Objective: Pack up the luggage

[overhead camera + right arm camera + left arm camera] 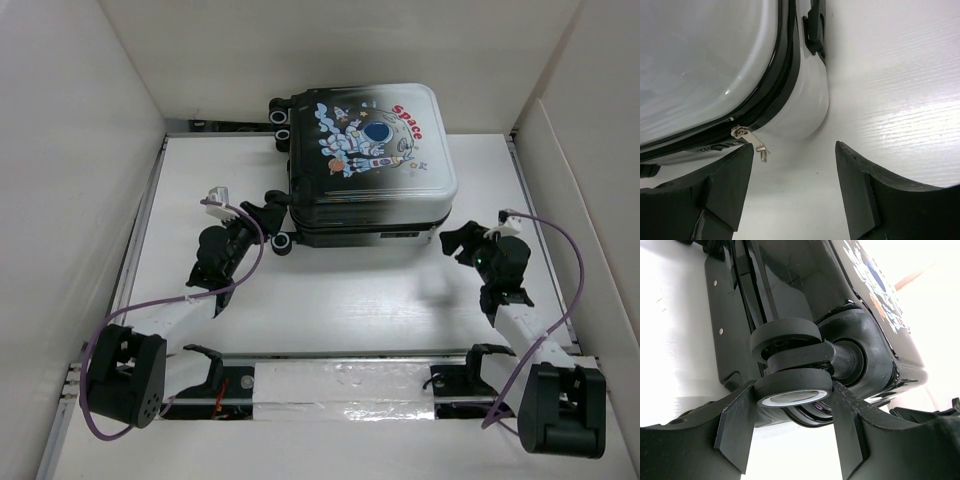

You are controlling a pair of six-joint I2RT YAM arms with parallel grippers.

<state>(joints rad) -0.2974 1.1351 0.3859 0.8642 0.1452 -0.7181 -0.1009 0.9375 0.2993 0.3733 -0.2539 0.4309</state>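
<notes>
Left end effector (792, 386): jaws about half open, clamped on a caster wheel. The wheel (790, 399) sits between the fingertips; the pads touch it.

Right end effector (794, 146): jaws wide apart, empty, low over bare tabletop (340, 300) just beside the luggage's near right corner. Zipper pull (759, 147) hangs at that corner, close to the left finger (725, 185).

Luggage (370, 150): closed, lying flat at the far middle of the tabletop, printed shell up, wheels to the left. Shell runs black on the wheel side to white on the right. An arm flanks each near corner.
</notes>
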